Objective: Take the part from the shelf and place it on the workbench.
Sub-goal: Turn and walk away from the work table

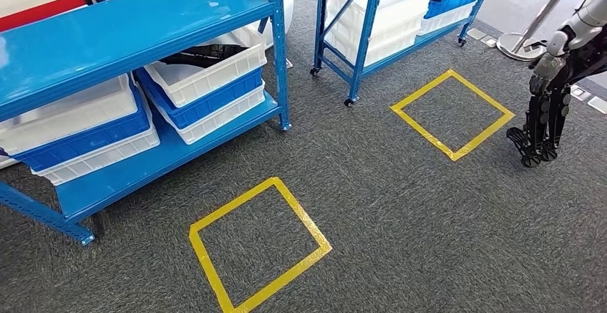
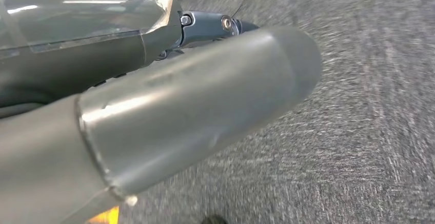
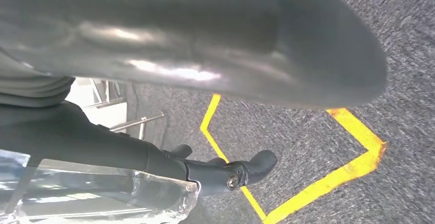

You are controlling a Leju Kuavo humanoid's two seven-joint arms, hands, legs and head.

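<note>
1. Part (image 1: 204, 56): dark, in the top white bin (image 1: 215, 69) at the blue shelf's (image 1: 129, 26) right end.
2. Right hand (image 1: 542, 123) hangs over carpet, holding nothing, fingers loosely extended.
3. Left hand (image 2: 179, 106): grip unclear.

A: How is the head view lit?

B: Bright, even light is seen from above. Pale glare is spread over the top of the blue shelf (image 1: 122, 23), and a soft shadow is cast beneath it onto the grey carpet (image 1: 401, 205). Straight lines are bent slightly toward the edges.

A: And the wrist views?

B: In the left wrist view the carpet (image 2: 369, 106) is smeared by blur. In the right wrist view the thumb (image 3: 215, 34) is out of focus, with white highlights on it; the yellow tape (image 3: 354, 167) is sharper.
</note>
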